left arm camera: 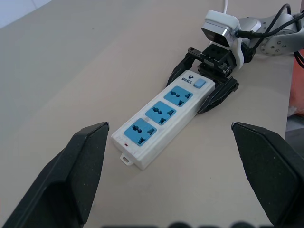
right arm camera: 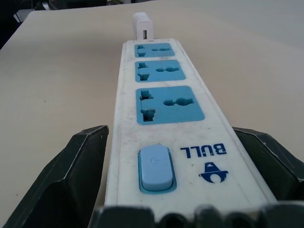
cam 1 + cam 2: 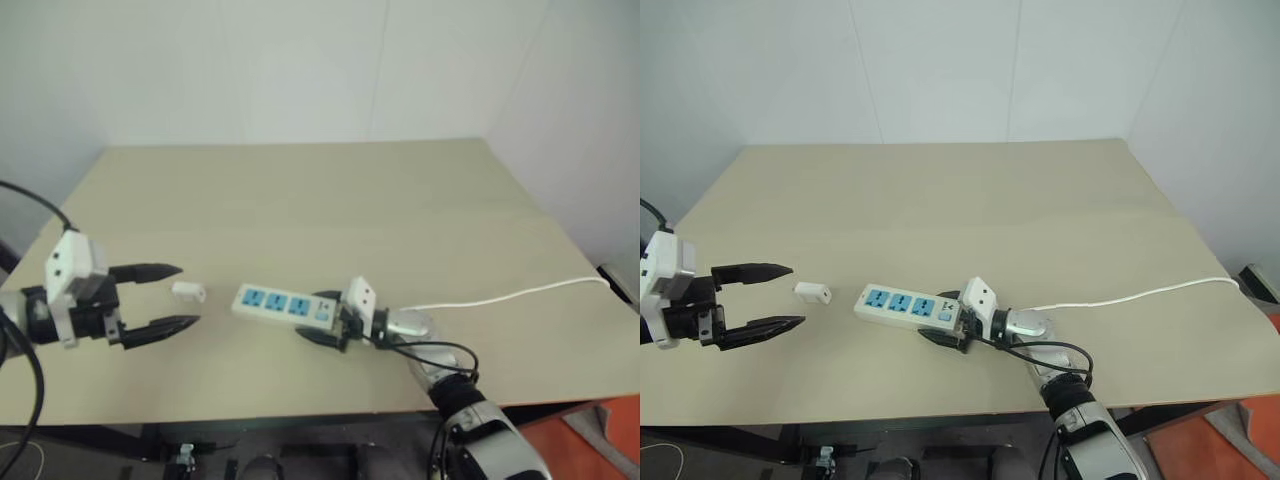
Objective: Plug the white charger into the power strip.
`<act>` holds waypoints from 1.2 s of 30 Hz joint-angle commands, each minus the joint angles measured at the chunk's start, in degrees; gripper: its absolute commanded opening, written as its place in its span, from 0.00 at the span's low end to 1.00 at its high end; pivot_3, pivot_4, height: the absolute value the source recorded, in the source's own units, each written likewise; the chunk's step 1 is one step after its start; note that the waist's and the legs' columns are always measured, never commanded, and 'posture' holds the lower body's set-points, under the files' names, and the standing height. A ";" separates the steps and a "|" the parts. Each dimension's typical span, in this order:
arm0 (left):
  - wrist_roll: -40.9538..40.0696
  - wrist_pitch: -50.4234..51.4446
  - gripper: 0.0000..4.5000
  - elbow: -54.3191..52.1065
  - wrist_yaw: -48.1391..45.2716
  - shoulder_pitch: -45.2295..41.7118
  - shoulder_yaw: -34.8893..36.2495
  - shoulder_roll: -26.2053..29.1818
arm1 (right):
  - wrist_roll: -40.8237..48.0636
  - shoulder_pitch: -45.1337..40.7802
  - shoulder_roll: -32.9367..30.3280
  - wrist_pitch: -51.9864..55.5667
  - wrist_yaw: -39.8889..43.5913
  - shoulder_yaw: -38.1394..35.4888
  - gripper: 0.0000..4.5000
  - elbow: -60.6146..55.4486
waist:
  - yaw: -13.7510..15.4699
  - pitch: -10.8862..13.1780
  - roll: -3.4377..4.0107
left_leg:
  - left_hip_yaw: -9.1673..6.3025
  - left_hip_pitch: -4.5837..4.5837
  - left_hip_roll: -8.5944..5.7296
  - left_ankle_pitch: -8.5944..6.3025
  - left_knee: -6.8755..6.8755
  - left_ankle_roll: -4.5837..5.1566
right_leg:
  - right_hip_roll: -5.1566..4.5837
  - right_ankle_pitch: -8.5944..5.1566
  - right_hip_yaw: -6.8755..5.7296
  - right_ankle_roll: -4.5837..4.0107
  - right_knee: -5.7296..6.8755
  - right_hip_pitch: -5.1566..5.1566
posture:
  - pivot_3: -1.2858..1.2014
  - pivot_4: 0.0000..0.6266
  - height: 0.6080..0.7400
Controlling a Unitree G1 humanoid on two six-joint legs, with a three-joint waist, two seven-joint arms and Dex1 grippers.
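- Sitting near the front edge of the table (image 3: 300, 190), the power strip (image 3: 283, 305) lies flat with its cord (image 3: 500, 297) trailing toward the right edge
- right gripper (image 3: 322, 318) has its jaws spread wide around the strip's switch end, fingers on either side of it
- white charger (image 3: 188, 291) lies just off the strip's far end, unplugged
- left gripper (image 3: 170, 297) hangs wide open, empty, well above the table

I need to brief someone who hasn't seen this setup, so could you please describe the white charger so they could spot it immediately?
On the beige table, find the long power strip with three blue sockets. Just off its cordless end, apart from it, lies the white charger: a small plain white block, far shorter than the strip, with no cord or blue faces.
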 commanded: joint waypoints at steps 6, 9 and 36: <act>-1.22 -0.21 1.00 -1.28 -0.09 0.16 2.35 0.36 | -2.71 -1.39 0.27 -2.95 2.15 0.82 0.99 7.00 | -0.34 -0.10 -0.16 | 0.00 0.05 0.02 0.00 -0.01 0.00 | 0.02 0.00 0.00 0.00 0.01 0.04 | 0.52 0.24 1.00; -1.27 -0.47 1.00 -1.13 -0.14 0.10 2.17 0.41 | -2.97 -1.85 0.41 -3.86 3.28 1.08 0.91 8.37 | -0.33 -0.18 -0.28 | 0.00 0.11 0.02 0.00 -0.01 0.00 | 0.02 0.00 0.00 0.00 0.01 0.10 | 0.52 0.24 1.00; 12.18 -12.63 1.00 21.46 -11.08 -24.14 -18.74 7.99 | 0.40 -5.44 -0.48 -9.65 19.18 0.23 0.76 6.93 | -0.29 -0.09 -0.32 | 0.01 -0.03 0.01 0.00 -0.06 0.00 | 0.05 0.00 0.00 0.01 0.01 -0.07 | 0.52 0.24 1.00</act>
